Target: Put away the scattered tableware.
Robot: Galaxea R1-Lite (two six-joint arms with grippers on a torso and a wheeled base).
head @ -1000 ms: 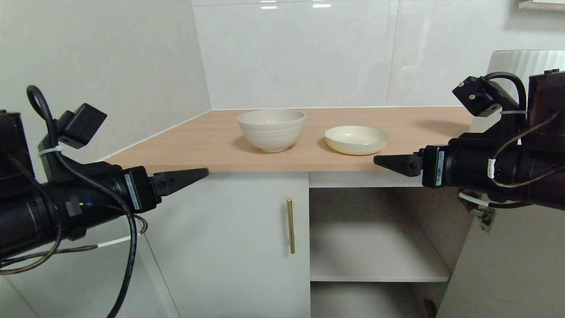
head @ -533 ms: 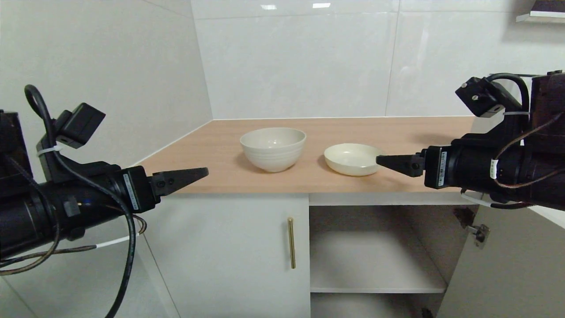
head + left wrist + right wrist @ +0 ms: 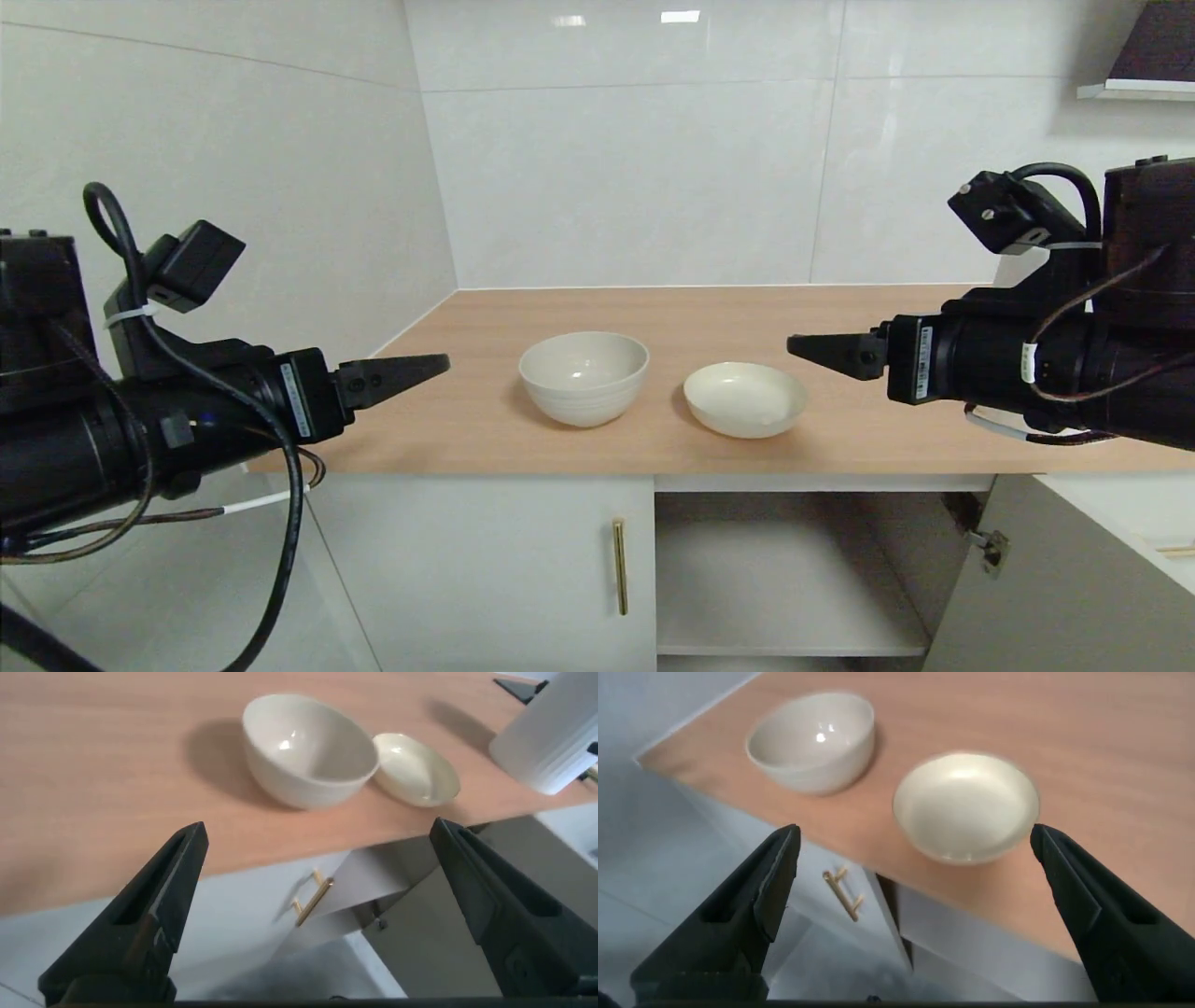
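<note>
My left gripper [image 3: 434, 364] and right gripper [image 3: 801, 347]: fingers spread, holding nothing. The bowl [image 3: 583, 376] and the shallow dish [image 3: 745, 399] stand side by side, not touching, on the counter [image 3: 467, 415]. Since a second ago my viewpoint has risen. I now look down on both pieces, so a reach seems possible.

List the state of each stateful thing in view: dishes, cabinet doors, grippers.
deep bowl: upright, empty, on the countertop, not gripped.
shallow dish: upright, empty, on the countertop, apart from the deep bowl.
left cabinet door: shut.
right cabinet door: swung open.
left gripper: open, holding nothing.
right gripper: open, holding nothing.
</note>
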